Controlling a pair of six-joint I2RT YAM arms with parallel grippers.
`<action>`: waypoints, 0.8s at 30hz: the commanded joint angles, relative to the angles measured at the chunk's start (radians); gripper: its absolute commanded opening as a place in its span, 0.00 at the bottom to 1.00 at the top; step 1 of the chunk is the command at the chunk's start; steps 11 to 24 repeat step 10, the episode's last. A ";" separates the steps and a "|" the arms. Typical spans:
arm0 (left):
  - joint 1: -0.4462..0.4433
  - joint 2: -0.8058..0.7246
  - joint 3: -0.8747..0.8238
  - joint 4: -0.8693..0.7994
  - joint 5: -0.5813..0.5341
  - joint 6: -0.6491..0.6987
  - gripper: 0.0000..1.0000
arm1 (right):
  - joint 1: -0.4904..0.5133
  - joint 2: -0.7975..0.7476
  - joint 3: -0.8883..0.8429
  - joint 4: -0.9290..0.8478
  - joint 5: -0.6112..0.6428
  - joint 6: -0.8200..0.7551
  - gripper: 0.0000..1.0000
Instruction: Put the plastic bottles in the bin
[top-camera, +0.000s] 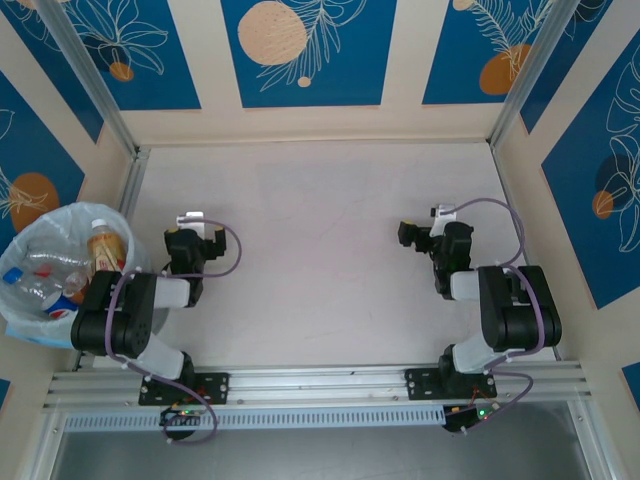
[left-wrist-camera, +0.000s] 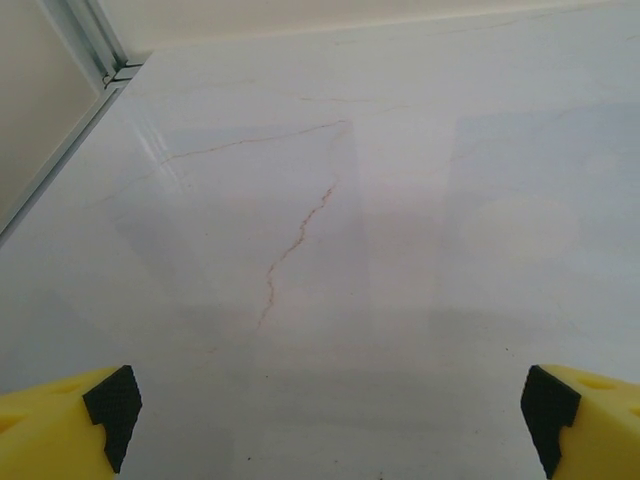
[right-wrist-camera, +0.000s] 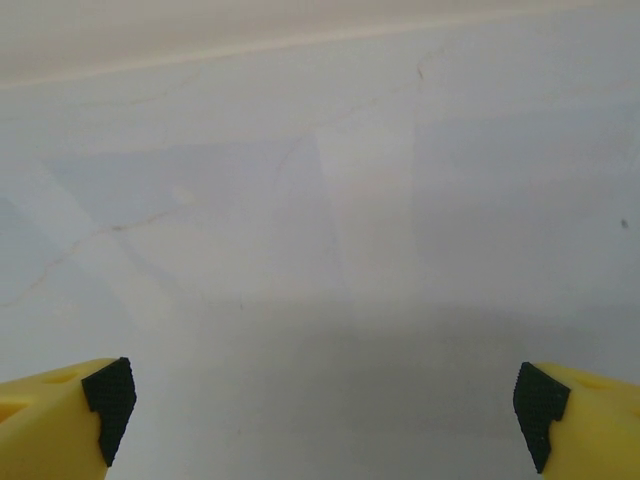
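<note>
The bin (top-camera: 22, 325), lined with a translucent bag, stands off the table's left edge. Several plastic bottles lie inside it: one with amber liquid and a white cap (top-camera: 105, 246), one with a blue cap (top-camera: 14, 275), one with a blue and red label (top-camera: 60, 308). My left gripper (top-camera: 190, 228) hovers over the table just right of the bin; in the left wrist view it (left-wrist-camera: 330, 410) is open, with bare tabletop between its yellow fingers (left-wrist-camera: 60, 420). My right gripper (top-camera: 418, 232) is over the right half of the table, also open (right-wrist-camera: 325, 408) with nothing between its fingers (right-wrist-camera: 55, 420).
The white tabletop (top-camera: 320, 260) is ringed by panel walls with blue flower prints. An aluminium rail (top-camera: 320, 385) runs along the near edge by both arm bases. A metal frame post (left-wrist-camera: 95, 45) stands at the far left corner.
</note>
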 joint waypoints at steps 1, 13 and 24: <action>-0.009 -0.001 0.004 0.022 0.047 0.011 0.99 | 0.003 0.003 0.016 -0.021 -0.042 -0.034 0.99; -0.008 -0.001 0.004 0.020 0.048 0.011 0.99 | 0.004 0.005 0.014 -0.011 -0.041 -0.035 0.99; -0.008 -0.001 0.004 0.020 0.048 0.011 0.99 | 0.004 0.005 0.014 -0.011 -0.041 -0.035 0.99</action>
